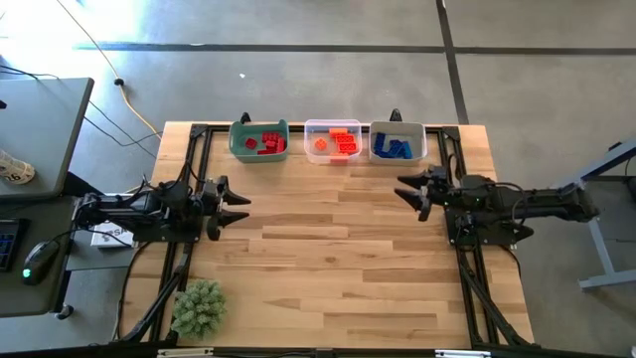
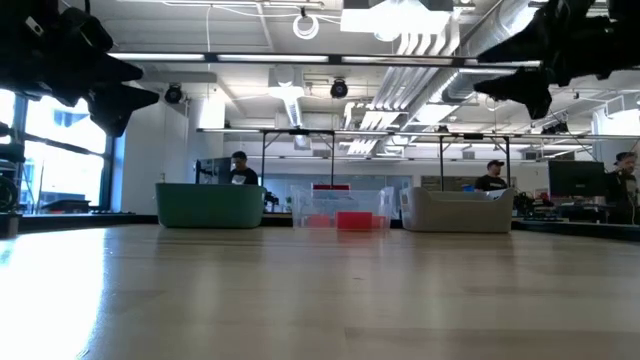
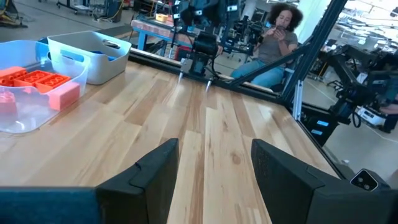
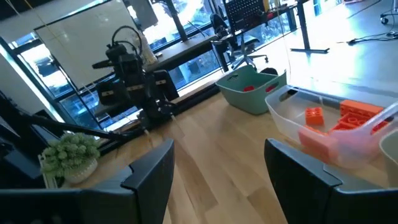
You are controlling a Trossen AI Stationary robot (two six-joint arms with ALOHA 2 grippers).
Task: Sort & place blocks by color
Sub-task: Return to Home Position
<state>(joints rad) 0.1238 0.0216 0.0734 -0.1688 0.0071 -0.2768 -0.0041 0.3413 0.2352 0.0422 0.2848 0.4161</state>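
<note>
At the left edge of the table the left gripper hangs over bare wood, pointing toward the middle, its jaws spread apart with nothing between them. At the near left corner, well apart from it, sits a fuzzy green plant-like ball. Three bins stand in a row along the far edge. The green bin is leftmost and holds the red blocks. Just beside it, the clear bin holds the orange blocks. Next comes the grey bin, with the blue blocks inside. No block lies loose on the wood. On the right side the right gripper hangs above the table, near the grey bin and facing the left arm, its jaws likewise released and empty
</note>
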